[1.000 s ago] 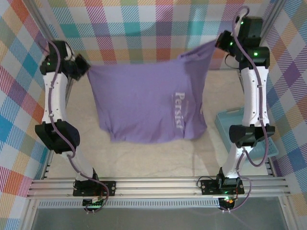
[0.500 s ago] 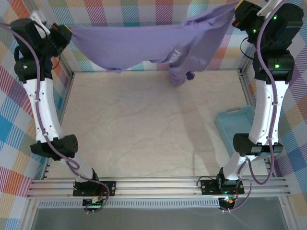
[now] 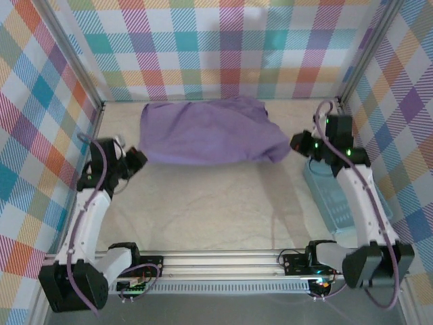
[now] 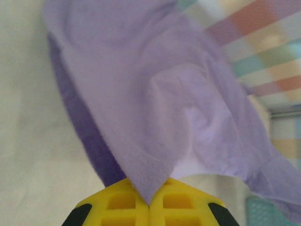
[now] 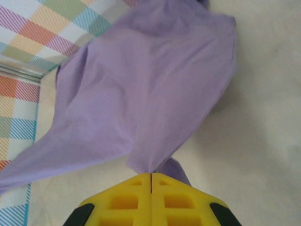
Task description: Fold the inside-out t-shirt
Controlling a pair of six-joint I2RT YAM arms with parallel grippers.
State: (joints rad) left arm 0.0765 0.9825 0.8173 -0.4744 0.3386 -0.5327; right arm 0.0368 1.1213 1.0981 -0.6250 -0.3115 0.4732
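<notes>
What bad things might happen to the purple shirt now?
Both the left gripper and right gripper pinch just a small tip of the t-shirt, so the thin fabric might slip out. The t-shirt hangs spread between the grippers, so folds might come out crooked. The right arm might bump the light blue basket beneath it.

A pale beige counter [image 3: 216, 210] with faint marbled veins spreads across the middle. At its right edge, close to the right wall, lies a light blue plastic basket [image 3: 321, 191], its long side running front to back. Cloth walls [image 3: 223, 47] checked in teal, orange, purple and yellow close three sides. Silver metal rails [image 3: 223, 260] cross the near edge, and a metal post [image 3: 76, 62] slants up from the back left corner.
</notes>
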